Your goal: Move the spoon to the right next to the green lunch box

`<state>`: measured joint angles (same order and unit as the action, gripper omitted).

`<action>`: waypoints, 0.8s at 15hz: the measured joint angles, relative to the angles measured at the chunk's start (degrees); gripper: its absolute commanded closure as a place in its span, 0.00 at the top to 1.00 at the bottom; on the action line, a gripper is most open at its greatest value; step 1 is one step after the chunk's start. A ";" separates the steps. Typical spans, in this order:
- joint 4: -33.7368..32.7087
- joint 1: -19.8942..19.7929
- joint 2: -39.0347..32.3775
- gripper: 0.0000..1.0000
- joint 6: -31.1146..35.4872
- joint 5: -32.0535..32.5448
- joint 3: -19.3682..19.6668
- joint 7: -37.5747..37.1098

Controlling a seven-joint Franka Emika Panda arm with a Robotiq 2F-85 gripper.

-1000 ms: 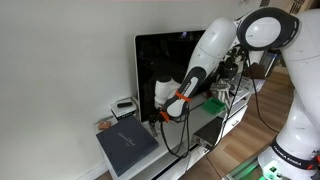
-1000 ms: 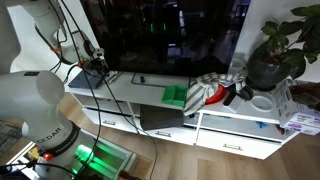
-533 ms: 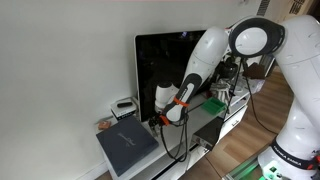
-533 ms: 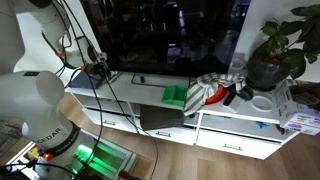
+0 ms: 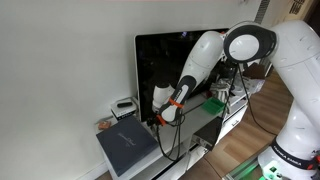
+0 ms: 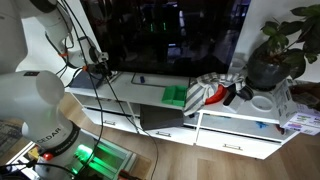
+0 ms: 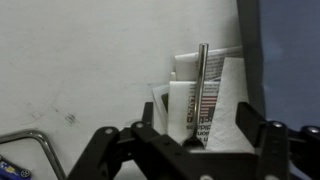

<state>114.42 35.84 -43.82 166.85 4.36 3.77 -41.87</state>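
In the wrist view a slim metal spoon (image 7: 201,85) lies on a white printed booklet (image 7: 182,100), with its handle pointing away from me. My gripper (image 7: 198,128) is open, one finger on each side of the spoon's near end, not closed on it. In an exterior view my gripper (image 5: 160,116) hangs low over the left end of the white TV shelf. The green lunch box (image 5: 213,103) sits further right on that shelf. It also shows in an exterior view (image 6: 176,95), well away from the gripper (image 6: 98,68). The spoon is too small to make out in both exterior views.
A large black TV screen (image 5: 165,60) stands right behind the gripper. A dark grey flat box (image 5: 127,146) lies at the shelf's left end. A grey and white cloth (image 6: 210,90) and a potted plant (image 6: 275,50) sit beyond the lunch box. A wire loop (image 7: 30,150) shows at the wrist view's lower left.
The arm has swung a little to the left and lower along the shelf, bringing the open gripper down over the spoon. The lunch box has not moved.
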 measured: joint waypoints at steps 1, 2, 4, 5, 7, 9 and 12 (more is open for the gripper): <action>-0.51 -0.04 -0.34 0.47 -0.01 -0.40 0.00 0.34; -0.97 -0.09 -0.70 0.43 -0.02 -0.78 -0.01 0.77; -1.73 -0.29 -1.35 0.42 -0.03 -1.32 -0.11 1.67; -2.13 -0.42 -1.68 0.41 -0.04 -1.59 -0.23 2.12; -2.99 -0.58 -2.50 0.47 -0.05 -2.13 -0.43 2.80; -3.89 -0.69 -3.33 0.48 -0.08 -2.62 -0.66 3.50; -5.25 -0.71 -4.58 0.42 -0.24 -3.22 -0.80 4.17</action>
<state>109.17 35.13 -48.40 166.61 1.14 2.97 -37.70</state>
